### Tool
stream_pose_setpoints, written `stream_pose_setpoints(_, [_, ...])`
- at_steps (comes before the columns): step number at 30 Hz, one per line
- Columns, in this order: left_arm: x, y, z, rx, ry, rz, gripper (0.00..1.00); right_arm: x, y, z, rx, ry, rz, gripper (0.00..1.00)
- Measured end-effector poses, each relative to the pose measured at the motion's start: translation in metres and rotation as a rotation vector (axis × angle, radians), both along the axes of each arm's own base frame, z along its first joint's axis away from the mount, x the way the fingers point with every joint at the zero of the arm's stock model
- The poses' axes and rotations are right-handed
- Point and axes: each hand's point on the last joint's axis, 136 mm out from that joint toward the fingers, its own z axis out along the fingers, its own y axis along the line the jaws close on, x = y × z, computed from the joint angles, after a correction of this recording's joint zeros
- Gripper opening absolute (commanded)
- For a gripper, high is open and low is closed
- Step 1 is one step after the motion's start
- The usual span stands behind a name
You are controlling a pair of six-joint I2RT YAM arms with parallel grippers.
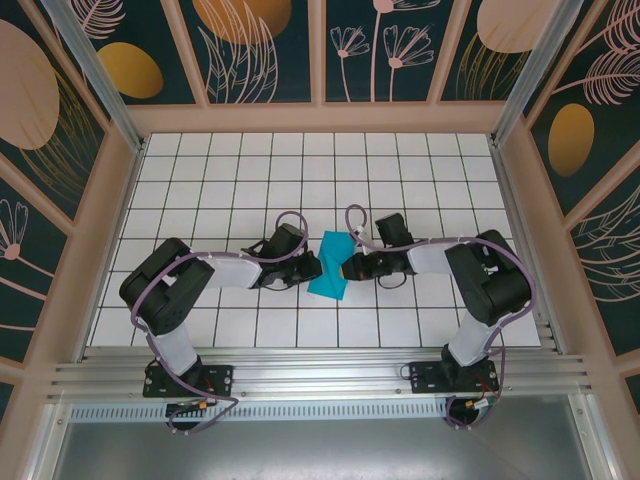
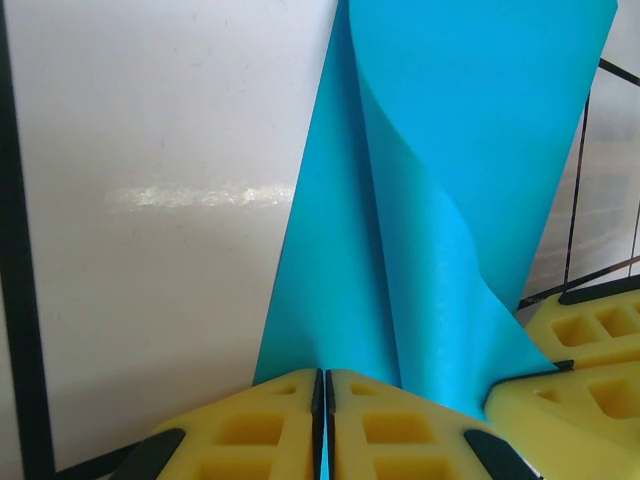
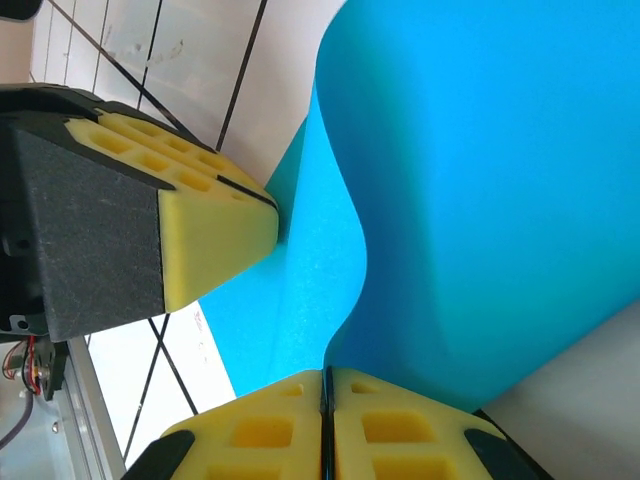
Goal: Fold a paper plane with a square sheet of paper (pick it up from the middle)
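The square sheet of paper (image 1: 329, 268) is teal-blue and bent into a curved, partly folded shape at the middle of the tiled floor. My left gripper (image 1: 313, 270) meets it from the left and my right gripper (image 1: 346, 268) from the right. In the left wrist view the paper (image 2: 440, 200) rises in a curl from my left gripper (image 2: 324, 376), whose yellow fingers are shut on its edge. In the right wrist view my right gripper (image 3: 327, 373) is shut on another edge of the paper (image 3: 480, 200), with the left gripper's fingers (image 3: 205, 215) pinching close by.
White tiled floor (image 1: 250, 190) extends around the arms, bounded by wooden-framed patterned walls (image 1: 320, 60). A metal rail (image 1: 320, 375) runs along the near edge by the arm bases. The right gripper's yellow fingers (image 2: 590, 360) show at the lower right of the left wrist view.
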Motion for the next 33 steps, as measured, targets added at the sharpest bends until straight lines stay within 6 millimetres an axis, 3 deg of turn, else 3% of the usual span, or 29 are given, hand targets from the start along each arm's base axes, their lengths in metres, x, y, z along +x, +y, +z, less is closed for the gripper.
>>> stream_pose_setpoints(6, [0.000, 0.000, 0.000, 0.000, -0.001, 0.000, 0.14, 0.009, 0.002, 0.007, -0.015, -0.034, 0.009, 0.10])
stream_pose_setpoints(17, [0.001, 0.000, 0.000, 0.004, 0.000, 0.002, 0.15, 0.011, -0.002, 0.001, -0.070, -0.065, 0.022, 0.11])
stream_pose_setpoints(33, [0.001, 0.000, 0.001, 0.005, -0.006, -0.004, 0.15, 0.018, 0.007, -0.004, -0.149, -0.133, 0.063, 0.11])
